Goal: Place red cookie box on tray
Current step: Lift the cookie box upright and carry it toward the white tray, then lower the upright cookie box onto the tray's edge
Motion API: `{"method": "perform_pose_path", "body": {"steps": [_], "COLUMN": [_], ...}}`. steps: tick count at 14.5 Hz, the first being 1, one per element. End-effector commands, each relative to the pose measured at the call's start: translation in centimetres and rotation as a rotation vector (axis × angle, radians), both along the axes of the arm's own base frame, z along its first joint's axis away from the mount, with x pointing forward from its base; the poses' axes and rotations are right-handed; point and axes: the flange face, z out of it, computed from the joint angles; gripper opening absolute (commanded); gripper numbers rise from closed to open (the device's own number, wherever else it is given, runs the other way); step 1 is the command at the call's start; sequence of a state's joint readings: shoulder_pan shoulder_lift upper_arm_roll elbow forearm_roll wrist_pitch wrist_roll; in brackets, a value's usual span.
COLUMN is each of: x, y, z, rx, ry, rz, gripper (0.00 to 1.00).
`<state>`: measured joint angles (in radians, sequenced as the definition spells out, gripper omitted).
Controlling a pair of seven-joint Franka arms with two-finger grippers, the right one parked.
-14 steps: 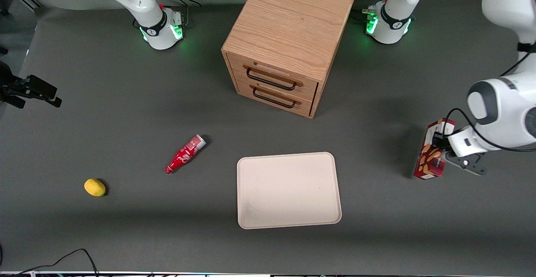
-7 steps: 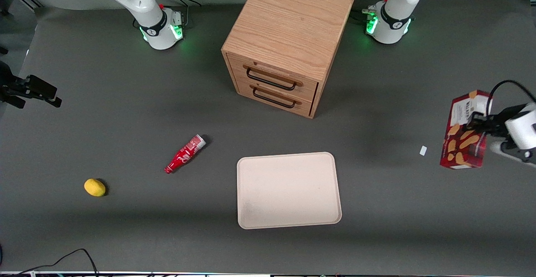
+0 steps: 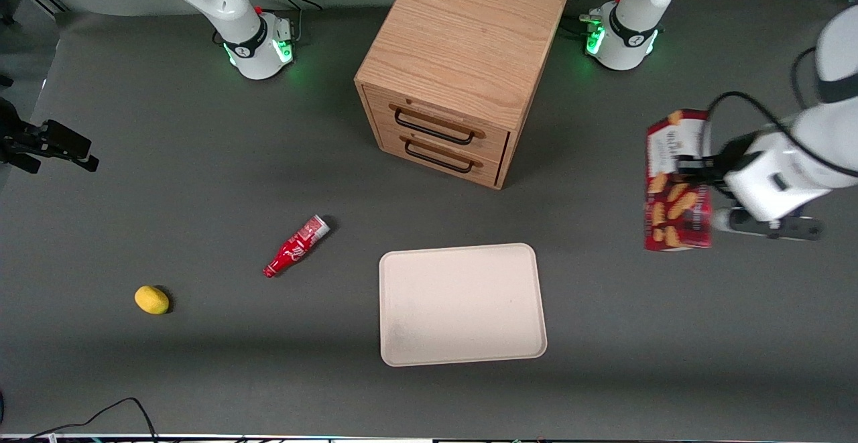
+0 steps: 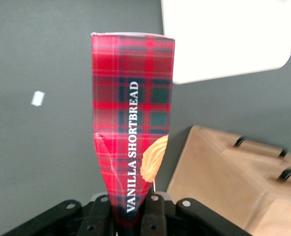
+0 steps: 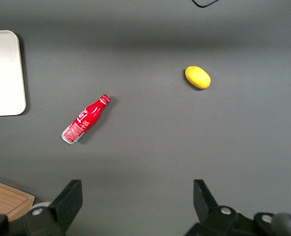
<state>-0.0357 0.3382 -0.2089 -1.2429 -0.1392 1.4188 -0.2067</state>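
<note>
My left gripper (image 3: 697,175) is shut on the red cookie box (image 3: 673,181) and holds it in the air above the table, toward the working arm's end. The box shows biscuit pictures and a white end panel. In the left wrist view the tartan box (image 4: 133,123) stands out from between the two black fingers (image 4: 155,211), which pinch its near end at the gripper (image 4: 128,216). The beige tray (image 3: 461,303) lies flat on the table, nearer the front camera than the cabinet, apart from the box. It also shows in the left wrist view (image 4: 229,37) and the right wrist view (image 5: 5,73).
A wooden drawer cabinet (image 3: 462,68) with two drawers stands farther from the camera than the tray. A small red bottle (image 3: 295,246) and a yellow lemon (image 3: 151,299) lie toward the parked arm's end. A small white scrap (image 4: 37,98) lies on the table.
The gripper has lifted the box off the table, then carried it toward the cabinet and tray side. The white scrap seen on the table half a second ago is now covered in the front view.
</note>
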Motion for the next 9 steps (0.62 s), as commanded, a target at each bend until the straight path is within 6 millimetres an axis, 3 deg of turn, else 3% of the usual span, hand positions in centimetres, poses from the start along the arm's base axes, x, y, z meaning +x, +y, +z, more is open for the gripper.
{"method": "perform_pose_path", "body": {"steps": [1,2,4,9], "x": [2.4,3.1,4.4,6.9], "y": [-5.5,-7.7,-10.3,-13.4], "z": [-3.6,-5.4,-9.5,-20.2], "rx": [-0.011,-0.003,0.007,0.072], "ry": [-0.052,-0.081,-0.113,-0.178], "rz": [0.125,0.144,0.183,0.148], "gripper": [0.00,0.00,0.00,0.00]}}
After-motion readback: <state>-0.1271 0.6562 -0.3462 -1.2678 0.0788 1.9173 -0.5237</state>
